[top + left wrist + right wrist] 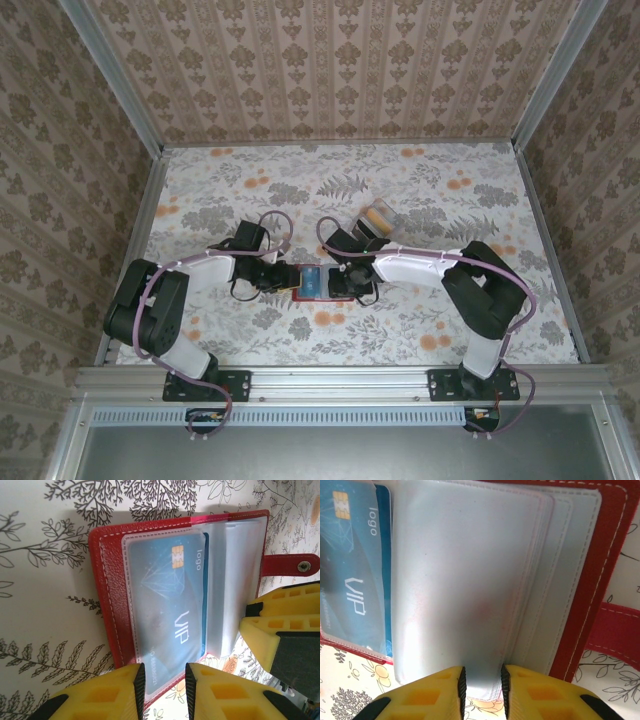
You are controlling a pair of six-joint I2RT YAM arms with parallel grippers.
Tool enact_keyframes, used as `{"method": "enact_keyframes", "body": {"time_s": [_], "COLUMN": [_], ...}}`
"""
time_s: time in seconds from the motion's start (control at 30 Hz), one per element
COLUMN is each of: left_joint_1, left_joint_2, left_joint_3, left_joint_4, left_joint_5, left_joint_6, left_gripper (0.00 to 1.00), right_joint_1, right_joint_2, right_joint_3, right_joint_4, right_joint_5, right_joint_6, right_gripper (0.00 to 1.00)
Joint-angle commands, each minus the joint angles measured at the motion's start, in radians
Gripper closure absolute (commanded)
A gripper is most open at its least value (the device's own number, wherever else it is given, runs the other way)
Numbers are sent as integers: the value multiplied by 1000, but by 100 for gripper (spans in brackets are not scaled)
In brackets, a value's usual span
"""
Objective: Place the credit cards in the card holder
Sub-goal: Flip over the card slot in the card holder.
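We have both tools part open at the edges of the floppy, slippery card holder (150, 605): left tool (165, 680) at the cover, right tool (481, 690) at a sleeve.

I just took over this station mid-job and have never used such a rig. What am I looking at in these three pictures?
Two robot arms are bolted at the near edge of a flower-patterned table. The overhead picture looks down from behind them; the other two come from cameras on each wrist, with the yellow fingers at the bottom.

In the middle lies an open red card holder. A blue card marked VIP sits in a clear pocket. The left tool is part open at the holder's edge by that pocket. The right tool is part open at the clear pocket leaves on the other half. Farther back, an orange card lies on the table.
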Motion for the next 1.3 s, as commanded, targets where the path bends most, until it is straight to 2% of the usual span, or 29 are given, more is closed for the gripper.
{"method": "enact_keyframes", "body": {"time_s": [0.0, 0.23, 0.53, 0.8, 1.03, 1.27], "left_joint_1": [-4, -6, -11, -11, -8, 19], "left_joint_2": [18, 29, 31, 25, 18, -15], "left_joint_3": [2, 5, 1, -2, -5, -10], "left_joint_4": [1, 12, 19, 17, 21, 20], "left_joint_5": [23, 31, 37, 38, 49, 72], "left_joint_6": [14, 10, 6, 7, 2, -10], "left_gripper": [70, 71, 79, 80, 80, 79], "right_joint_1": [6, 6, 3, 1, -24, -30], "right_joint_2": [13, 28, 29, 12, -1, -26], "right_joint_3": [26, 41, 34, 9, -62, -92], "right_joint_4": [17, 37, 87, 160, 345, 447], "right_joint_5": [-22, -33, -41, -49, -128, -150], "right_joint_6": [-12, -6, 20, 47, 118, 152], "right_gripper": [75, 78, 82, 75, 66, 67]}}
